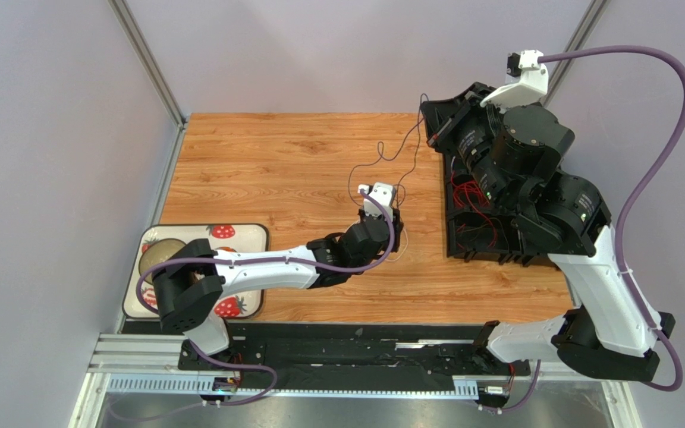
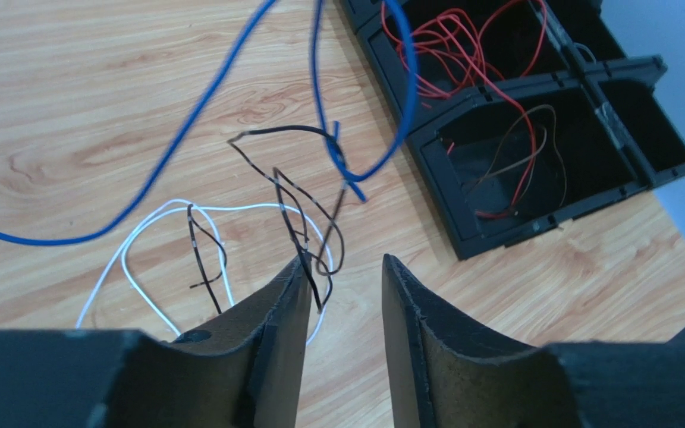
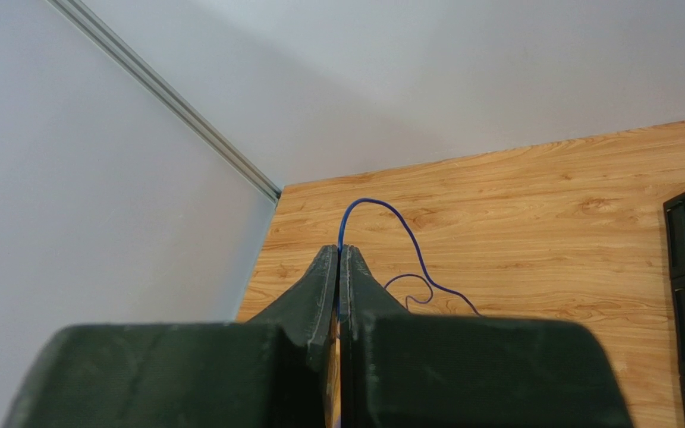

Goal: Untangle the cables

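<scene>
Arcing up off the worktop [image 1: 275, 160], the blue cable [image 3: 368, 201] is ending in your right hand [image 3: 339, 251]. That hand's fingers are pressing flat together with the cable pinched between them. You are holding it raised near the far end of the black organiser box [image 2: 543, 223], and the blue cable is sagging from it toward your left arm. Beneath that hanging span, a dark cable [image 2: 283, 129] is hanging partly lifted, tangled with the blue one, and a white cable [image 2: 248, 208] is lying in loops on the wood. Your left hand [image 2: 344, 260] is hovering just short of them with its fingers parted and nothing between them. The dark cable is passing right by the tip of one finger. Red cables [image 2: 435, 40] are sitting bunched inside the box's compartments, to the right of the loose ones. A strawberry-patterned tray [image 1: 248, 234] is resting at the worktop's near left edge, partly under your left arm.
</scene>
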Tool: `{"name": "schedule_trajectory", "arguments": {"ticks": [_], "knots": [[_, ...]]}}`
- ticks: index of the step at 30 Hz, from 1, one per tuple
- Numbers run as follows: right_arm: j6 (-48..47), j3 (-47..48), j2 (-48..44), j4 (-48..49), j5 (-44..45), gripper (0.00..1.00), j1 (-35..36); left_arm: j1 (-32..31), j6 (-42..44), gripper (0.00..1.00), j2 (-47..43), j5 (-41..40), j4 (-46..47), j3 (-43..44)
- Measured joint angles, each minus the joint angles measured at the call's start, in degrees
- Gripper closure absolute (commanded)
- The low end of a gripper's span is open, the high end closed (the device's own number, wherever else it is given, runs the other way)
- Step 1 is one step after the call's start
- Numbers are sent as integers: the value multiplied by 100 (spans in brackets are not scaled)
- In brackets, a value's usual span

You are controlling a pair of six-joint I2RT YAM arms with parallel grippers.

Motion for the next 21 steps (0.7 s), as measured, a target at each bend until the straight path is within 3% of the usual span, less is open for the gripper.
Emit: {"name": "schedule_trajectory", "arguments": {"ticks": [2, 3, 12, 21], "knots": [[0, -15, -52, -4, -9, 100, 0, 0, -61, 97, 70, -116, -79, 107], [-2, -17, -76, -4, -9, 100, 0, 0, -52, 100, 118, -186, -157, 184], [-127, -24, -245, 4, 122, 100, 0, 0, -142, 100, 199, -455, -518, 330], [-815, 763, 50, 234, 516, 100, 0, 0, -719, 100, -457, -573, -844, -1093]]}}
